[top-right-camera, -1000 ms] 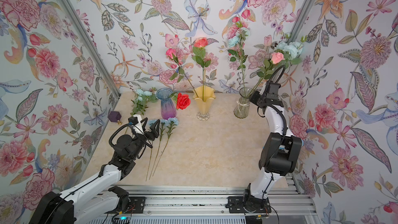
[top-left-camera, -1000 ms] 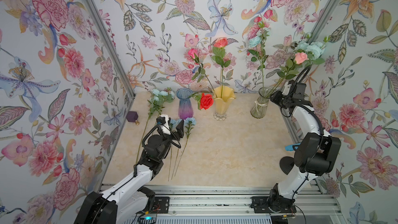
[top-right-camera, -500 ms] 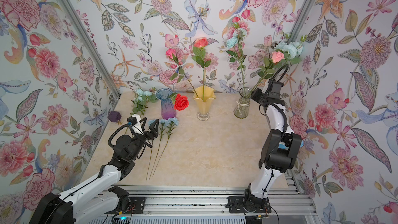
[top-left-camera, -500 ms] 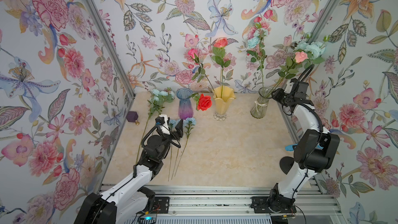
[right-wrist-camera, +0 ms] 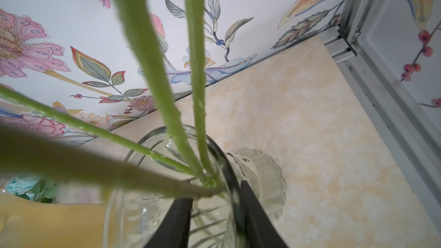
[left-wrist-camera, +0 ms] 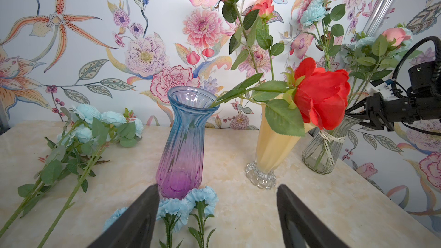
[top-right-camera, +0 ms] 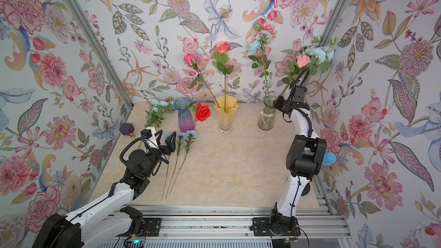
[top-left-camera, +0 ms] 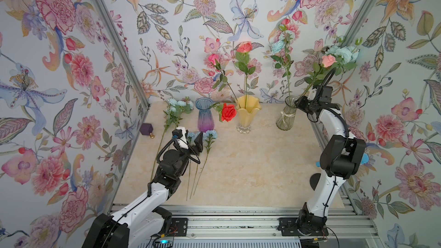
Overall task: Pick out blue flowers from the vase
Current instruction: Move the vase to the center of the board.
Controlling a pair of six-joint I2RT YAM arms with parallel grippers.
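Note:
Pale blue flowers [top-left-camera: 343, 53] [top-right-camera: 319, 52] stand in the clear glass vase [top-left-camera: 285, 118] [top-right-camera: 266, 118], and a taller blue bloom [top-left-camera: 278, 46] rises from it too. My right gripper [top-left-camera: 299, 102] [top-right-camera: 276, 102] [right-wrist-camera: 212, 192] is at the vase mouth, jaws narrowly apart, with the green stems [right-wrist-camera: 198, 115] meeting just at its tips. More blue flowers [top-left-camera: 211, 134] [left-wrist-camera: 200, 198] lie on the table. Well above them hovers my left gripper [top-left-camera: 191, 141] [top-right-camera: 165, 140] [left-wrist-camera: 217, 189], open and holding nothing. A leafy blue spray [top-left-camera: 177, 106] [left-wrist-camera: 105, 120] lies at the back left.
A blue-purple vase [top-left-camera: 204, 115] holds a drooping red rose [top-left-camera: 228, 112]. A yellow vase [top-left-camera: 247, 115] with pink and coral roses stands between the other two. A pink rose [top-left-camera: 328, 60] shares the clear vase. A small purple object [top-left-camera: 146, 128] sits by the left wall.
My right gripper has edged closer to the clear vase's mouth and its jaws have narrowed round the stems. The left arm has stayed where it was.

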